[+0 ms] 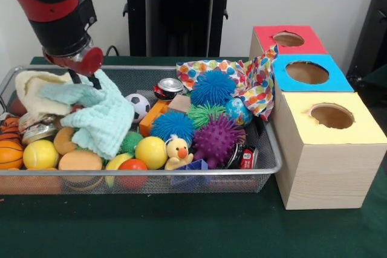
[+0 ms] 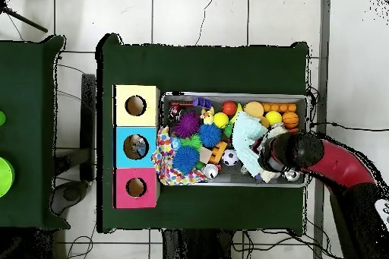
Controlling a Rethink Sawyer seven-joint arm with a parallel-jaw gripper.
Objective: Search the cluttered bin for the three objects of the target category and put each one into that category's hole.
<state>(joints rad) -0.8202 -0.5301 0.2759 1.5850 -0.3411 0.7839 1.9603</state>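
Silver wire-mesh tray (image 1: 266, 167) sits up front, stuffed with toys. Red-and-black arm reaches down over its left end, its gripper (image 1: 81, 77) clamped on a mint-green waffle cloth (image 1: 100, 116).

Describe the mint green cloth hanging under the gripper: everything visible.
The mint green waffle-textured cloth looks soft and woven, like a dish towel. It hangs crumpled and draped from just below the red and black arm's gripper, lifted above the left part of the silver wire-mesh bin. Its lower folds reach the yellow, orange and green balls beneath. A cream towel lies against its left side. The fingers are hidden, so an actual grip can't be confirmed.
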